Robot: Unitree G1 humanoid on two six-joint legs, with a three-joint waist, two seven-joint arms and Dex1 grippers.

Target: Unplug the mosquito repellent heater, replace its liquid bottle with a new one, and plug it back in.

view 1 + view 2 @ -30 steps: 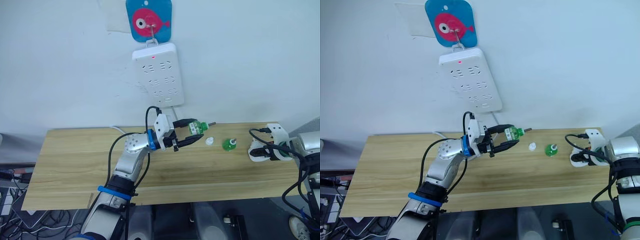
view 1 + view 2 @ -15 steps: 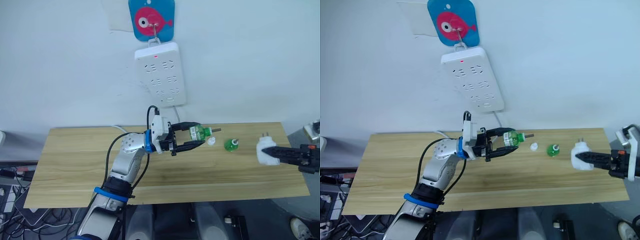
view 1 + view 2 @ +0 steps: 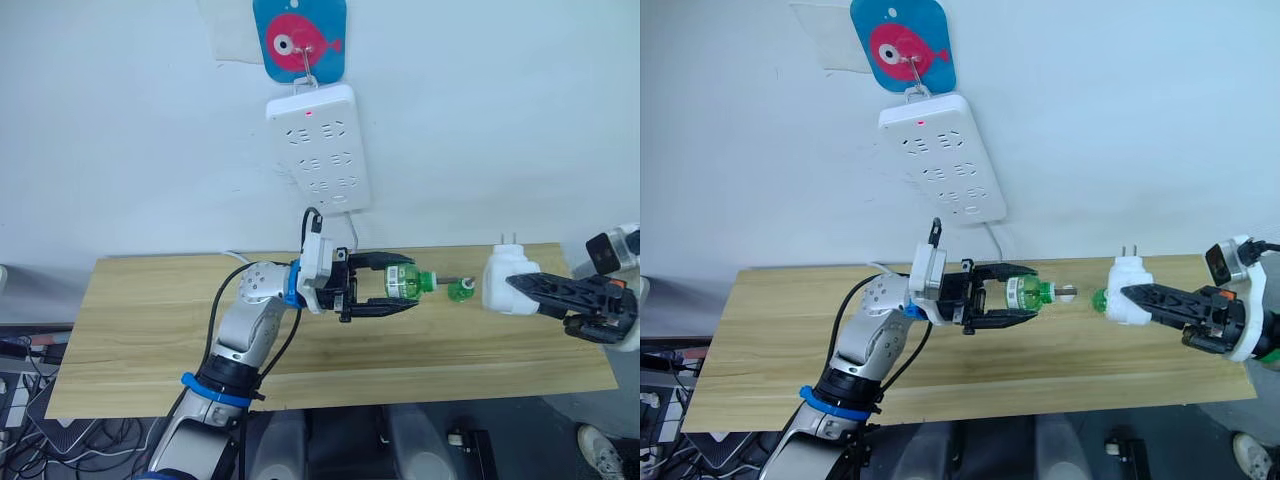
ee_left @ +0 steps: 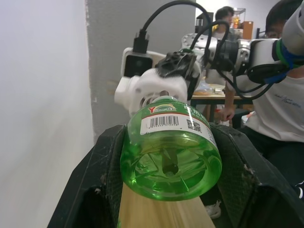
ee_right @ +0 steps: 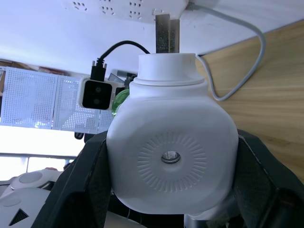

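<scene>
My left gripper (image 3: 406,289) is shut on a green liquid bottle (image 3: 402,282), held sideways above the table with its wick pointing right. My right gripper (image 3: 514,291) is shut on the white mosquito repellent heater (image 3: 500,284), held in the air a short way right of the bottle's tip, prongs up. In the right wrist view the heater (image 5: 171,152) sits between the fingers with its top facing the camera. The left wrist view shows the bottle (image 4: 171,152) from its base. A second green bottle (image 3: 460,291) stands on the table between the two grippers.
A white power strip (image 3: 318,150) hangs on the wall from a hook on a fish-printed plaque (image 3: 300,40), its red light on. A tiny white cap (image 3: 1068,293) lies on the wooden table (image 3: 150,330). People (image 4: 280,109) sit in the background of the left wrist view.
My right gripper has lifted the heater from the table's right end and carried it left. My left gripper has moved the bottle right, so the two are now close.
</scene>
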